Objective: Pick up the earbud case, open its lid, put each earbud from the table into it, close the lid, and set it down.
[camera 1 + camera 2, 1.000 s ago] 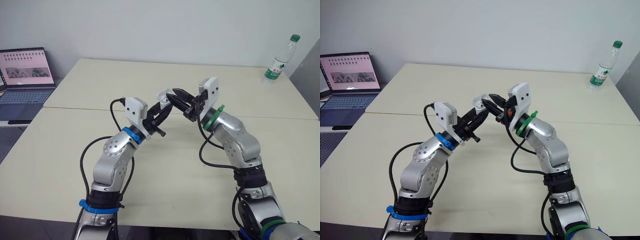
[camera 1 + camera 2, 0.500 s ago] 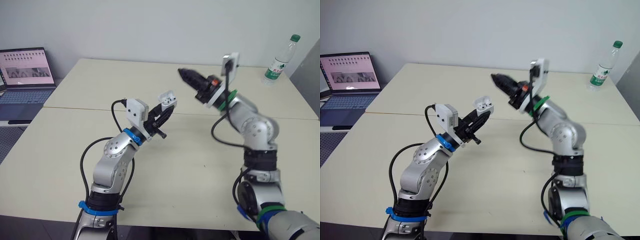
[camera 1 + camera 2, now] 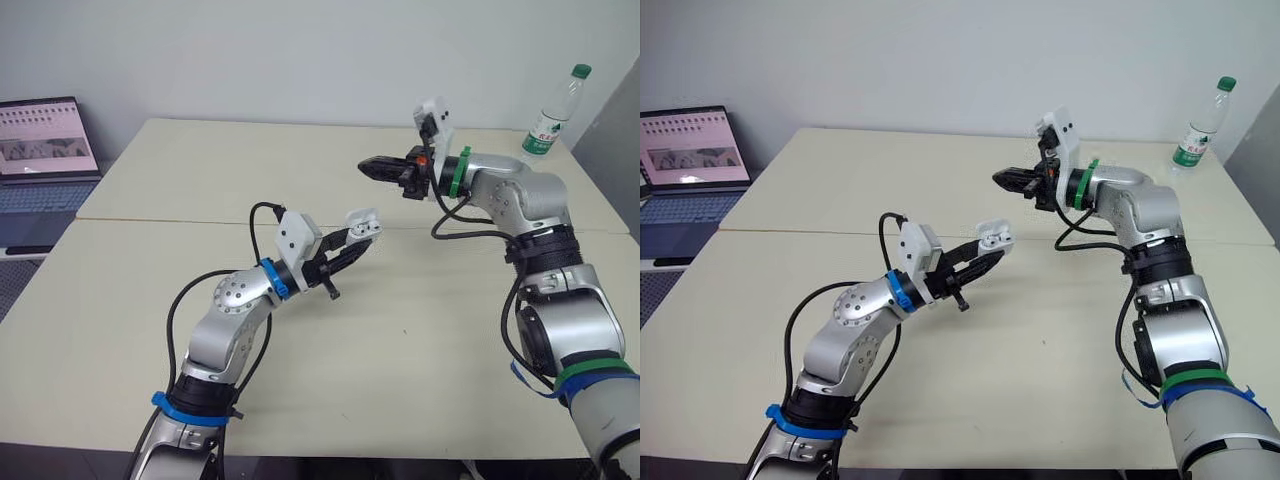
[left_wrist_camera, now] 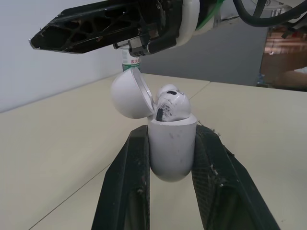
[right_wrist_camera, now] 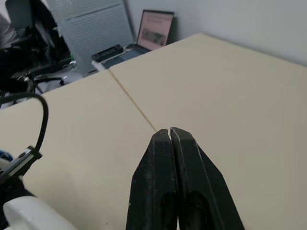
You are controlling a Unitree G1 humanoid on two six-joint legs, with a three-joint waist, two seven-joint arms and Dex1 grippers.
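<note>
White and glossy, the earbud case [image 4: 171,151] is clamped upright between the two black fingers [image 4: 127,182] of the left gripper [image 3: 364,235], which is raised above the beige table [image 3: 420,350]. The lid [image 4: 128,95] is swung open and tilted back on its hinge. One white earbud [image 4: 171,103] is seen seated in the mouth of the case, its rounded head protruding above the rim. Whether a second earbud is lodged beside it cannot be told.

The right gripper [image 3: 367,165] is held in the air, higher than the left gripper's tips and beyond them, apart from the case, with its tip turned toward the robot's left. Its fingers [image 5: 160,158] are pressed together with nothing between them.

Beyond the right gripper, near the far right corner of the table, a clear plastic bottle [image 3: 553,110] with a green cap is stood upright. Well off to the left gripper's outer side, past the table's edge, an open laptop [image 3: 45,140] is seen with its screen lit.
</note>
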